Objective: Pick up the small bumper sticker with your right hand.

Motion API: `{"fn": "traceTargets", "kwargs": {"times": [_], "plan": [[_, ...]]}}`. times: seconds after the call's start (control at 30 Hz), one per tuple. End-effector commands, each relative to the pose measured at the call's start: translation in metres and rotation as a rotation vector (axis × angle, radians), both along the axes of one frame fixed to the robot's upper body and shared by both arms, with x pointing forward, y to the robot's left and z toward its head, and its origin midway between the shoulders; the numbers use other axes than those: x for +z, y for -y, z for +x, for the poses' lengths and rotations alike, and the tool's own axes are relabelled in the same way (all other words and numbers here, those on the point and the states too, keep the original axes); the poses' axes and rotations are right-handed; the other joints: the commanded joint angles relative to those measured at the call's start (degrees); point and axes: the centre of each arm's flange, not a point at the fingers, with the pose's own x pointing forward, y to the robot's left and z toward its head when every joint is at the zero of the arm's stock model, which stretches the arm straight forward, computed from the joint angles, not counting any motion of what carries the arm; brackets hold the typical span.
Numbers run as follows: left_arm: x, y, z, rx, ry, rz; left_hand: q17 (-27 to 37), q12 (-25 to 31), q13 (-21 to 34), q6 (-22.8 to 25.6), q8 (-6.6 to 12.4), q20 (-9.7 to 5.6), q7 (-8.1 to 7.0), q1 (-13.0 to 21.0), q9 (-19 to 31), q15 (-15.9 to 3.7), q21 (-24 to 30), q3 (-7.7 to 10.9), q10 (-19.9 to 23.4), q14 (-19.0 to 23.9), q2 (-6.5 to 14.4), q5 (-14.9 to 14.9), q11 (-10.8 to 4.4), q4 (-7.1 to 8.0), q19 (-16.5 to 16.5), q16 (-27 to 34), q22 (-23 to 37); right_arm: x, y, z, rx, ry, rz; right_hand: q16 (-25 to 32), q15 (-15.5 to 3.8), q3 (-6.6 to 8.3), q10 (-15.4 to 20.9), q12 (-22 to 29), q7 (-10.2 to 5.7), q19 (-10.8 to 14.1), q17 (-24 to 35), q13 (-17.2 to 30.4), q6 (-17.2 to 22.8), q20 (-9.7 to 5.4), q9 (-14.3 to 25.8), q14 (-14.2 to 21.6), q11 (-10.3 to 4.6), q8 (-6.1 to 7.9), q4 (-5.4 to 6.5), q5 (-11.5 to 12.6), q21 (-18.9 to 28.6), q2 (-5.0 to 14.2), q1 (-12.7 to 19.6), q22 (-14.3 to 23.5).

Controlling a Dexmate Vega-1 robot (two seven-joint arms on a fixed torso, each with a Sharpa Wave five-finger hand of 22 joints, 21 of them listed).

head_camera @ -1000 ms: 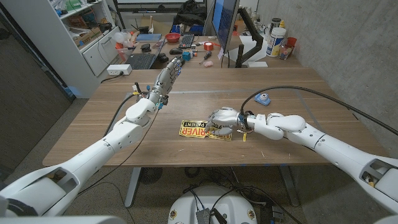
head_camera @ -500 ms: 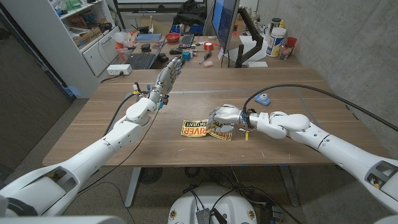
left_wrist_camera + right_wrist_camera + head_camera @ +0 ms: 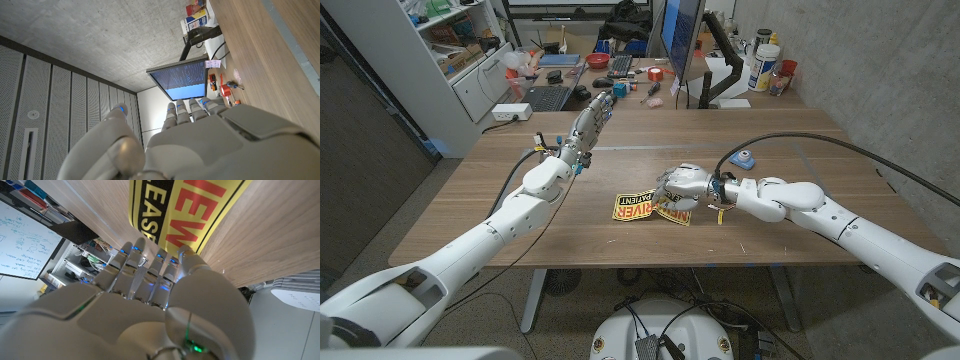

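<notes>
Wooden table [image 3: 520,210] in a cluttered office, and nearest the robot the yellow bumper sticker [image 3: 642,210] is bent up in the middle near the front middle. The right hand [image 3: 682,189] has its curled fingers at the sticker's middle, probably pinching it up; can't tell if it's gripped. Further back, the left hand [image 3: 590,122] hangs with fingers straight, holding nothing, likely just parked.

Right hand [image 3: 682,188]: it has drifted up and a touch to the right in the head view over the last second, fingers curled onto the sticker.
Bumper sticker [image 3: 642,210]: dragged along with the hand, now a little higher and further right in the frame; its left end has shifted rightward.
Right forearm: swung upward in the frame with the hand.
</notes>
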Motion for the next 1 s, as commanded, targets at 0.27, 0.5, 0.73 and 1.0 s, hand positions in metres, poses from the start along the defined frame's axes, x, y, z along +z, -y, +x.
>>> {"fn": "traceTargets", "kwargs": {"times": [0.27,0.5,0.73,1.0], "plan": [[0.007,0.006,-0.004,-0.008,0.016,0.008,-0.02,0.21,-0.03,0.63,-0.11,-0.33,0.01,0.05,0.2,-0.15,-0.17,-0.35,0.05,-0.33,0.45,-0.04,-0.09,0.13,-0.06,0.02,0.1,0.014,0.007,-0.019,0.003,0.04,0.02,-0.19,-7.69,0.25,-0.04,-0.39,-0.1,0.99,0.12,0.01,-0.2,-2.9,0.01,0.65,0.1,-0.48,0.12,-0.13,-0.06,0.2,0.07,0.1],[0.008,0.007,-0.004,-0.009,0.02,0.012,-0.02,0.22,-0.03,0.67,-0.1,-0.35,0.01,0.09,0.2,-0.11,-0.21,-0.38,0.08,-0.35,0.49,-0.04,-0.09,0.11,-0.08,0.01,0.1,0.018,0.01,-0.022,0.003,0.047,0.024,-0.18,-7.68,0.24,-0.06,-0.47,-0.1,1.08,0.13,0.0,-0.17,-3.02,0.01,0.85,0.13,-0.55,0.15,-0.14,-0.07,0.21,0.04,0.11],[0.01,0.008,-0.005,-0.011,0.022,0.012,-0.02,0.23,-0.03,0.65,-0.12,-0.41,0.09,0.12,0.2,-0.09,-0.23,-0.44,0.11,-0.33,0.53,-0.05,-0.06,0.08,-0.07,0.02,0.1,0.022,0.012,-0.027,0.004,0.063,0.016,-0.21,-7.71,0.22,-0.06,-0.58,-0.1,1.18,0.15,-0.01,-0.2,-3.1,0.01,0.96,0.17,-0.67,0.21,-0.17,-0.09,0.23,-0.04,0.11],[0.009,0.008,-0.002,-0.016,0.017,0.015,-0.02,0.2,-0.03,0.68,-0.11,-0.5,0.09,0.15,0.2,-0.08,-0.25,-0.49,0.06,-0.35,0.57,-0.05,-0.05,0.06,-0.06,0.01,0.1,0.029,0.011,-0.034,0.012,0.075,0.013,-0.32,-7.74,0.2,-0.18,-0.71,-0.11,1.27,0.15,-0.02,-0.18,-3.13,0.01,0.85,0.18,-0.75,0.25,-0.18,-0.09,0.24,-0.09,0.12]]}}
